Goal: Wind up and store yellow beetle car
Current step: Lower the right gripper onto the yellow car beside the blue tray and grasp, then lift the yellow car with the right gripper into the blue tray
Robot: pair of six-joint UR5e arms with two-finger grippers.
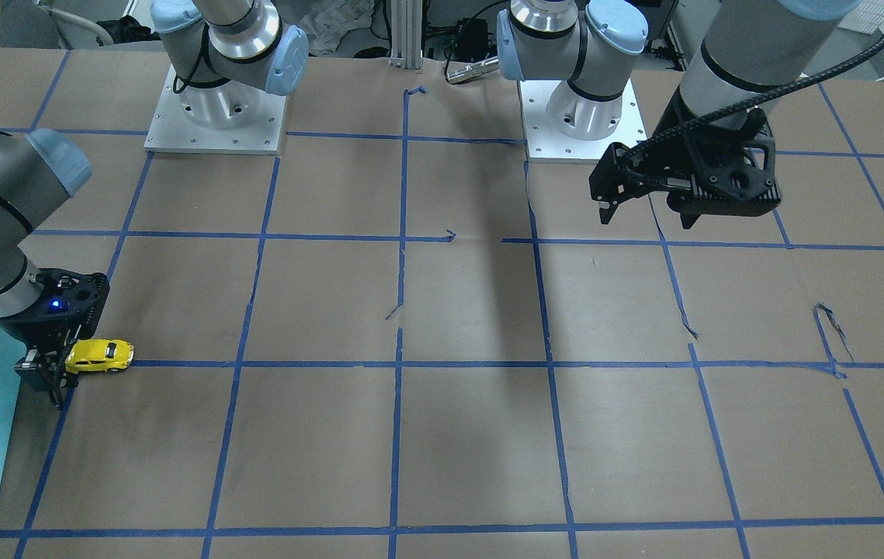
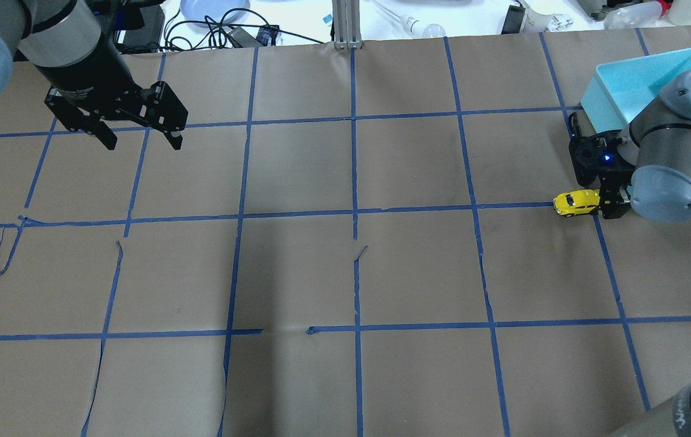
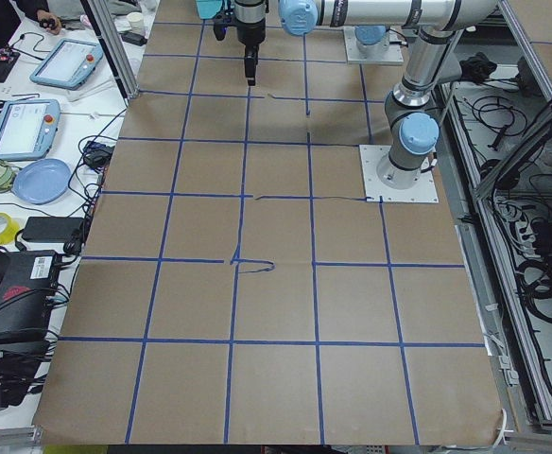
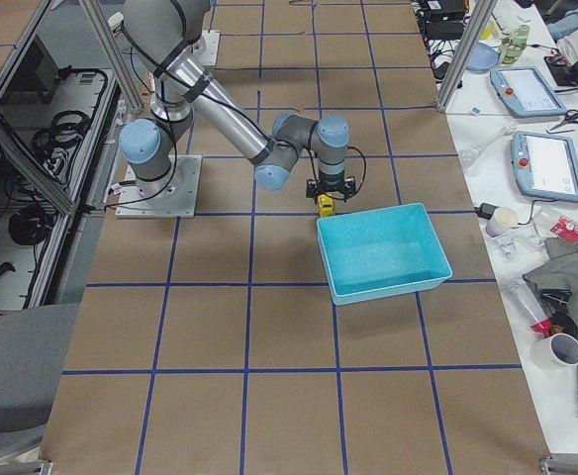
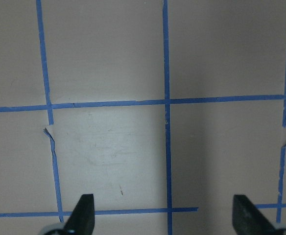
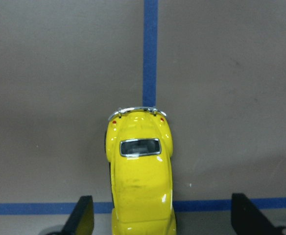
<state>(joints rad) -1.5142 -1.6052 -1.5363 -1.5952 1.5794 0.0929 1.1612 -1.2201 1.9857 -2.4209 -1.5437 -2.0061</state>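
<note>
The yellow beetle car (image 1: pixel 100 355) stands on its wheels on the brown paper, on a blue tape line beside the bin. It also shows in the overhead view (image 2: pixel 576 201) and the exterior right view (image 4: pixel 325 203). My right gripper (image 1: pixel 50 379) is low over the car's end, open, with its fingertips (image 6: pixel 84 215) wide apart on either side of the car (image 6: pixel 142 171) and not touching it. My left gripper (image 2: pixel 143 142) is open and empty, hovering above the table at the other side (image 1: pixel 646 217); only taped paper lies under it (image 5: pixel 162 220).
A light-blue open bin (image 2: pixel 624 91) stands right beside the right gripper, at the table's edge (image 4: pixel 383 247). Both arm bases (image 1: pixel 213 116) are bolted at the robot's side. Torn tape ends (image 2: pixel 5 255) lie flat on the paper.
</note>
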